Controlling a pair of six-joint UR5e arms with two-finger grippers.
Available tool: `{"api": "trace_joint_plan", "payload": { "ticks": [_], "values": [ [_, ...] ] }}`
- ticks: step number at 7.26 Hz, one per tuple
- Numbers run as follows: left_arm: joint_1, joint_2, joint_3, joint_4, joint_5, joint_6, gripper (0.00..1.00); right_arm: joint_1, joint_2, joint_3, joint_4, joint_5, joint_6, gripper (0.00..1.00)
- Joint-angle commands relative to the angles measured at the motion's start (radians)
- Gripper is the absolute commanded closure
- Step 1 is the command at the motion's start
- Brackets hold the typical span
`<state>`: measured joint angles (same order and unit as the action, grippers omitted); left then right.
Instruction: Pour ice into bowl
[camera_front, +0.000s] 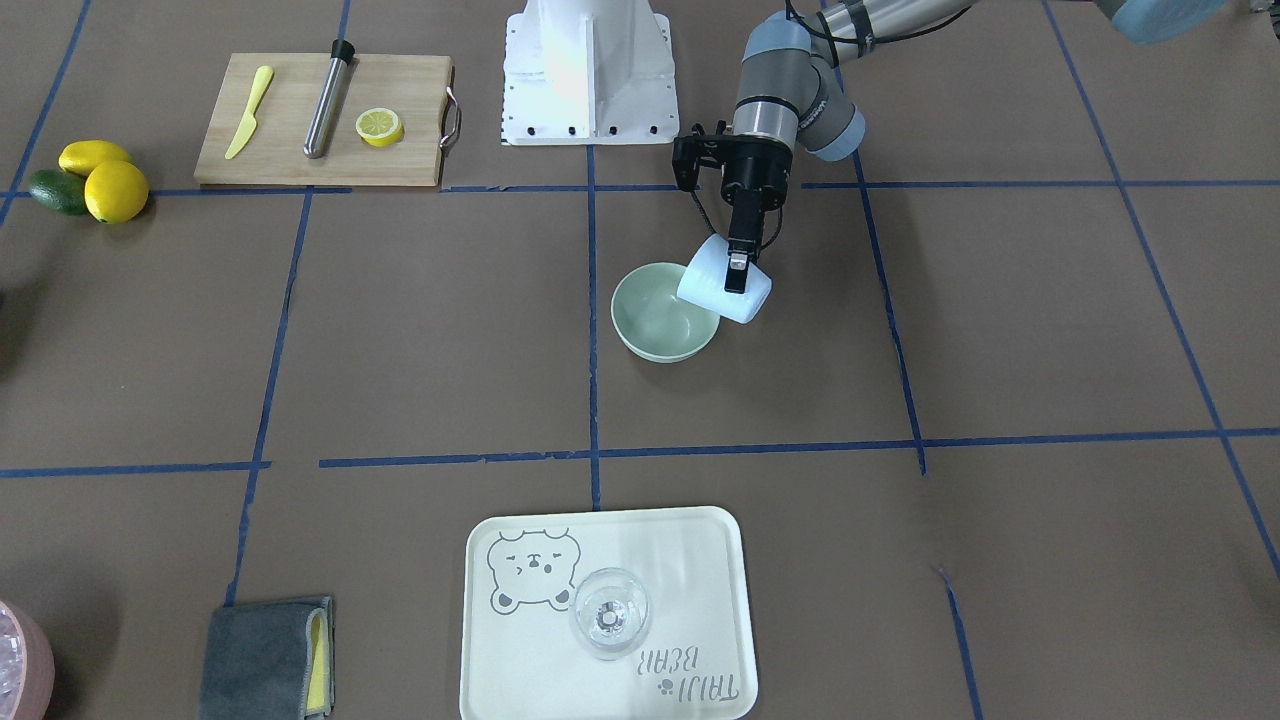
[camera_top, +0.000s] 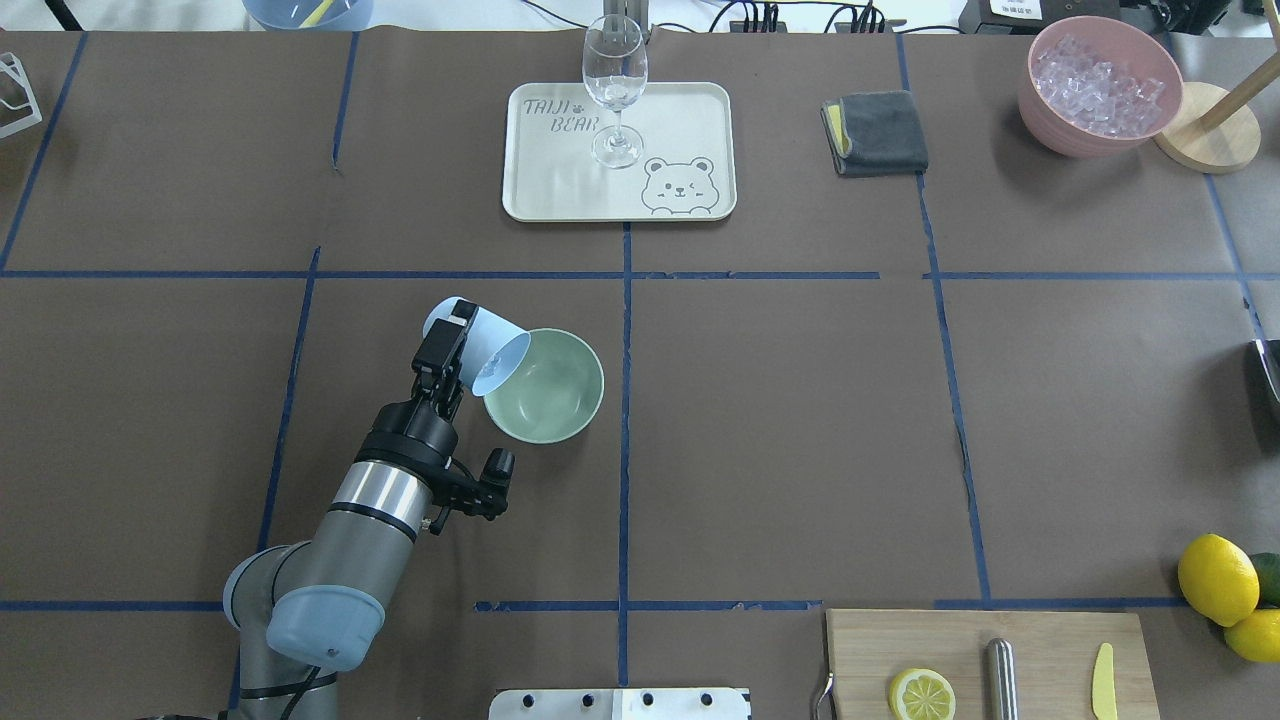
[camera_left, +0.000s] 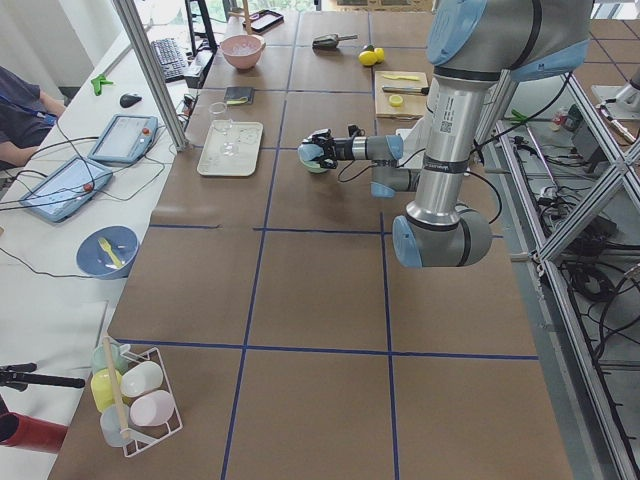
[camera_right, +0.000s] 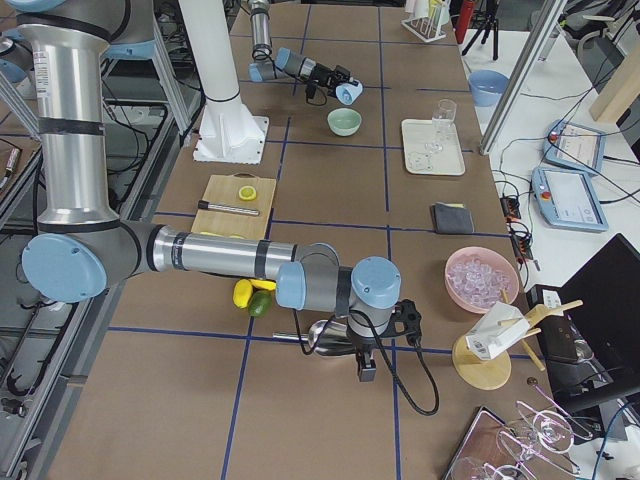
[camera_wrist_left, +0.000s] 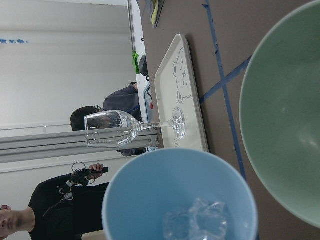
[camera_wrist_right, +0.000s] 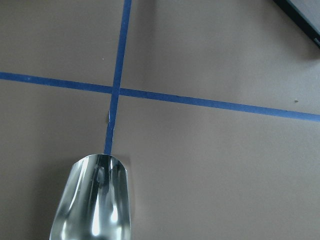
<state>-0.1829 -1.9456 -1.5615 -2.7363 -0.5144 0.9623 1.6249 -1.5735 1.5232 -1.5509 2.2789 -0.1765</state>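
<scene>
My left gripper (camera_front: 738, 272) is shut on a pale blue cup (camera_front: 725, 292) and holds it tipped on its side, mouth over the near rim of the mint-green bowl (camera_front: 660, 318). In the overhead view the cup (camera_top: 492, 352) overlaps the left edge of the bowl (camera_top: 552, 392). The left wrist view shows clear ice cubes (camera_wrist_left: 197, 222) lying inside the cup (camera_wrist_left: 175, 190), with the inside of the bowl (camera_wrist_left: 285, 115) bare. My right gripper (camera_right: 365, 355) is far off by a metal scoop (camera_wrist_right: 95, 200); I cannot tell whether it is open or shut.
A cream tray (camera_top: 690, 120) with a wine glass (camera_top: 613, 80) stands beyond the bowl. A grey cloth (camera_top: 878, 133) and a pink container of ice (camera_top: 1095, 85) are at the far right. A cutting board (camera_top: 1040, 645) and lemons (camera_top: 1215, 578) are at the near right.
</scene>
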Motion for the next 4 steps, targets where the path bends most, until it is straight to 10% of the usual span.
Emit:
{"api": "trace_joint_plan", "payload": {
  "ticks": [1,4],
  "values": [
    [-0.012,0.001,0.004,0.001,0.005,0.023,1.00,0.004,-0.003,0.000,0.000,0.001,0.000,0.00],
    [-0.035,-0.001,0.058,0.038,0.027,0.038,1.00,0.007,-0.003,0.000,0.000,0.001,0.000,0.00]
  ]
}}
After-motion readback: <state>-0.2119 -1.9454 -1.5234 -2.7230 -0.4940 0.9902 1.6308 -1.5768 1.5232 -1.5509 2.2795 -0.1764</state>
